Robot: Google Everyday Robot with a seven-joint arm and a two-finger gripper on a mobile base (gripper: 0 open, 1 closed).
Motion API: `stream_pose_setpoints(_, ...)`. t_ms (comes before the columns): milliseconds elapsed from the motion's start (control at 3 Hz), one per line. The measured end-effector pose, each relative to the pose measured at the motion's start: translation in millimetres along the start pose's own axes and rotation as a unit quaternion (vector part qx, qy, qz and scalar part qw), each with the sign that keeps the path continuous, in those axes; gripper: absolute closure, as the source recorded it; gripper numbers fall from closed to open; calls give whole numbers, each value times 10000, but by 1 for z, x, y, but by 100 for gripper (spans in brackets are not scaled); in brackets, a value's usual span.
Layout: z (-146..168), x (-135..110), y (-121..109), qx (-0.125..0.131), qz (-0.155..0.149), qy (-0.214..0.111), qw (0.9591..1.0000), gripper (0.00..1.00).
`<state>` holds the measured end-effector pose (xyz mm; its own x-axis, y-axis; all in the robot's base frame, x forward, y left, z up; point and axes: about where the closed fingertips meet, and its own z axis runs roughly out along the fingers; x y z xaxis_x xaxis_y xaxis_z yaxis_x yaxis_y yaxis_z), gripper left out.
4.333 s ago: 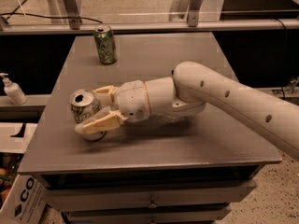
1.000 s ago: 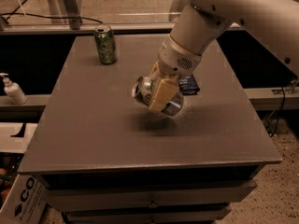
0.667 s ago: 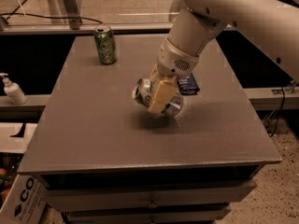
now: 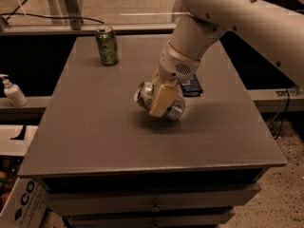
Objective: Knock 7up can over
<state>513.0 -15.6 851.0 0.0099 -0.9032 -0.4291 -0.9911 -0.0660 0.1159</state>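
The 7up can (image 4: 176, 109), silver-white with a silver top, lies tipped on its side at the middle of the grey table (image 4: 95, 127), its top facing left. My gripper (image 4: 160, 100) comes down from the upper right and is opening around the can, one cream finger (image 4: 161, 99) across its front. The can is at or just above the tabletop; I cannot tell if it touches.
A darker green patterned can (image 4: 107, 45) stands upright at the table's back left. A dark blue flat packet (image 4: 192, 85) lies behind the gripper. A white pump bottle (image 4: 12, 91) stands on a ledge to the left. A cardboard box (image 4: 21, 203) sits on the floor at lower left.
The gripper and the tipped can have barely moved over the last second. Several seconds ago the arm held the can upright at the table's left side; it is now tilted at the middle.
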Motion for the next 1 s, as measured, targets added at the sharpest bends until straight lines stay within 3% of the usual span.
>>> stream_pose_setpoints(333, 3, 2, 2, 6, 61, -47, 10000, 12)
stream_pose_setpoints(667, 8, 3, 4, -3, 116, -119, 9999, 0)
stream_pose_setpoints(1000, 12, 5, 7, -7, 164, -182, 9997, 0)
